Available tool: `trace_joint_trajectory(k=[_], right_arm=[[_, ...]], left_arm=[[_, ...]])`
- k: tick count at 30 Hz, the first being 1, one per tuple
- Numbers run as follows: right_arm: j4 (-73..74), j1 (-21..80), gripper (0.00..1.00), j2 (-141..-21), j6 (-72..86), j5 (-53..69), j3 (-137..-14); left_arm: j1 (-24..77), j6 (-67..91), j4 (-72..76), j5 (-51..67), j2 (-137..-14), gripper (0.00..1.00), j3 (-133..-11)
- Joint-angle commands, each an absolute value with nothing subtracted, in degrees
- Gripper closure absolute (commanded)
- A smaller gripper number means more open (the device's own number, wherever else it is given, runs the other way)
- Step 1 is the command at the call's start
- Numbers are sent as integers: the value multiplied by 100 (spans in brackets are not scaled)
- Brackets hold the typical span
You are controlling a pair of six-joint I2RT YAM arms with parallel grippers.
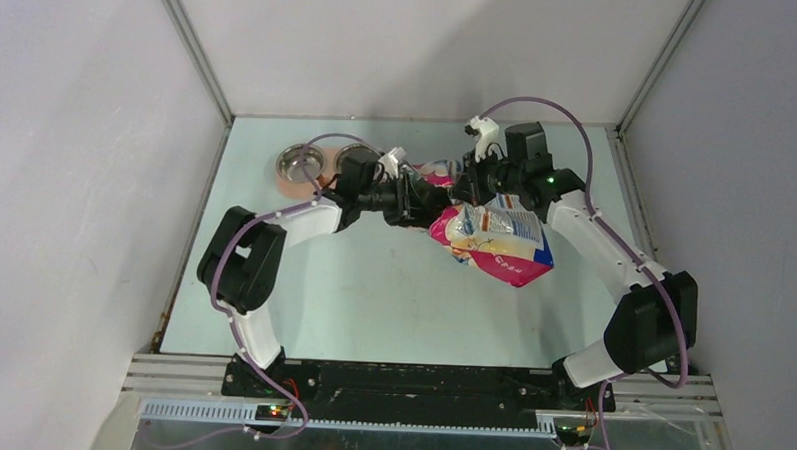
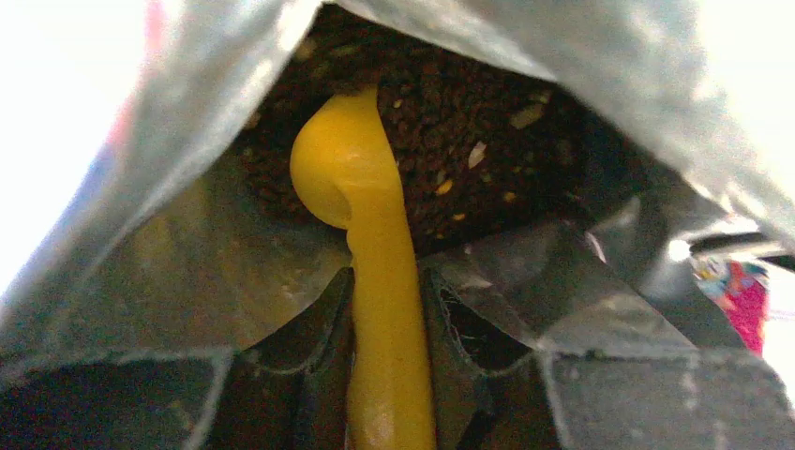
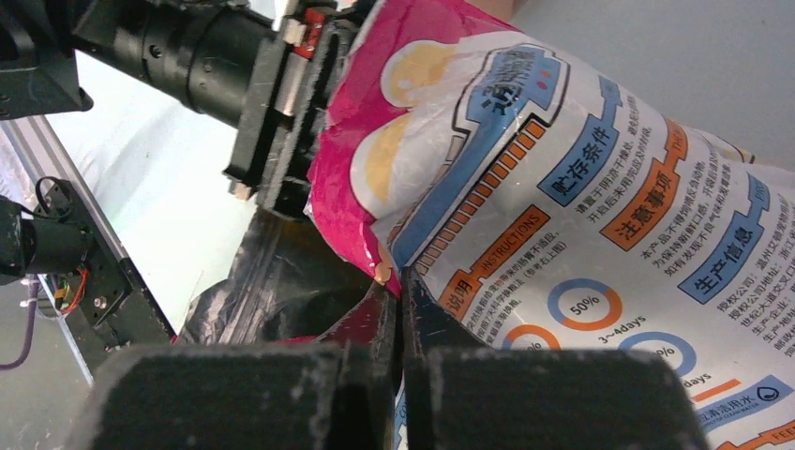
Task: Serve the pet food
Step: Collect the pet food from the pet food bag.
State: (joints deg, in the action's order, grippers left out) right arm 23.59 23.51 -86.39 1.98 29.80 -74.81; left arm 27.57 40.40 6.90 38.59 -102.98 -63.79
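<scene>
- Now, the right gripper (image 3: 401, 309) is pinched tight on the pink edge of the bag (image 1: 501, 244), holding it tipped on its side over the table (image 1: 352, 303).
- Left gripper (image 2: 386, 300) is pushed into the bag's mouth, jaws clamped narrow on the scoop (image 2: 356, 169) handle.
- Scoop bowl rests against the kibble (image 2: 469, 131), which is heaped deep inside the bag.
- Feeder (image 1: 301, 172) sits at the far left, just behind the left arm and apart from the bag.

Glossy bag (image 3: 581, 187), smooth plastic scoop (image 2: 375, 244), rough kibble (image 2: 469, 103)
</scene>
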Motion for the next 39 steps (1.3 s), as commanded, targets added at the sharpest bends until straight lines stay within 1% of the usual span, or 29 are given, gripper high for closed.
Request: trace_joint_trajectory(k=[1, 6, 8, 14, 17, 21, 28, 32, 39], right_arm=[[2326, 2022, 100, -8662, 203, 2782, -7374], [2300, 1808, 100, -8640, 99, 2831, -7281], [2295, 1734, 100, -8674, 75, 2849, -7271], [2241, 1721, 100, -8655, 18, 2769, -7269], [2233, 1868, 100, -8509, -230, 2396, -7297], [2379, 2096, 100, -8284, -605, 2006, -7432], [2701, 2143, 100, -8101, -966, 1934, -7566], [2906, 2140, 100, -8114, -1198, 2011, -7591], [3126, 2282, 100, -8272, -1367, 2073, -7611]], left_arm=[[2934, 4969, 2107, 5303, -10058, 100, -6279], [2744, 5829, 3281, 5598, -9848, 100, -5970], [2652, 5993, 3482, 5632, -9769, 100, -5870], [2239, 6099, 3507, 5625, -9556, 100, -5658], [2028, 6104, 3490, 5654, -9507, 100, -5545], [1773, 6205, 3722, 5727, -9484, 100, -5280], [1322, 6457, 4332, 5913, -9501, 100, -4956], [1128, 6871, 4992, 5996, -9602, 100, -4726], [941, 8106, 6879, 5998, -9968, 100, -4479]])
